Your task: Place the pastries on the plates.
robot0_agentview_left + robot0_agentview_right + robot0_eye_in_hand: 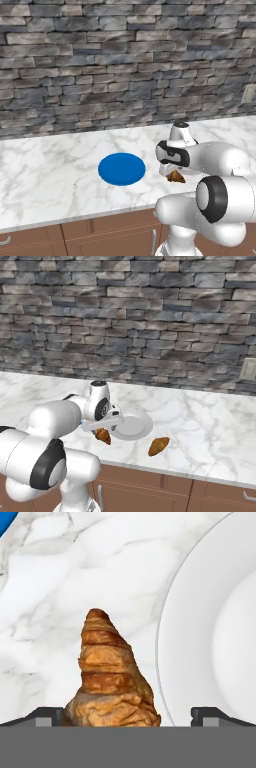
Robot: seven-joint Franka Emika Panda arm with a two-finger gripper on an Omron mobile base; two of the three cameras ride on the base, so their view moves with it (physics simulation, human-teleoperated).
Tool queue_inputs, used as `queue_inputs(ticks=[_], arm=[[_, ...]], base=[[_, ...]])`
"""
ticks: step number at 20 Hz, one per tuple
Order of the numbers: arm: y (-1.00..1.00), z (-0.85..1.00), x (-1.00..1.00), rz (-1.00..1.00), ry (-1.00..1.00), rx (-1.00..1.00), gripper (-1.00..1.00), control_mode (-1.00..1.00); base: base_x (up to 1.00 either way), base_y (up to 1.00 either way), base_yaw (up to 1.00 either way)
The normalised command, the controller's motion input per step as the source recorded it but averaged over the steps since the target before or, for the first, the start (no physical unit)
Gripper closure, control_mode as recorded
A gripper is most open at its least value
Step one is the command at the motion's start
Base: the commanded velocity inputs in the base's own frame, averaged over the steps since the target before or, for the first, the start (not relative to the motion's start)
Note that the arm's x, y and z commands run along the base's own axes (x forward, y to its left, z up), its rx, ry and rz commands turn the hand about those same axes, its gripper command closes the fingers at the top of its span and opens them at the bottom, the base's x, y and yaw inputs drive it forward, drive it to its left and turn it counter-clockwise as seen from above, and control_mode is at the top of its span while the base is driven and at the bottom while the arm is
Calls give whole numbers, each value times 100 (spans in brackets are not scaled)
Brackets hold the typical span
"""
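Gripper hovering open around croissant at lower centre of hand view, fingertips straddling it; white plate lying at right, blue plate just showing at top-left corner.

On the marble worktop, the white plate sits about midway between the front edge and the wall. One croissant lies just left of the plate's rim, directly under the tool (its fingers are too small to judge). A second croissant lies right of the plate, apart from it, closer to the worktop's edge.
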Motion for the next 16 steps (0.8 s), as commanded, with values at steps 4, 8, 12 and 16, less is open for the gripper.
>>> queue_inputs(ticks=[4,8,12,16], arm=[[0,-28,0,0,0,0,-100,-100],[1,-20,-19,0,-1,0,-100,-100],[6,0,-45,0,-12,0,-100,-100],[4,-6,-51,0,-6,0,-100,-100]], base=[[0,0,0],[0,0,0],[0,0,0],[0,0,0]])
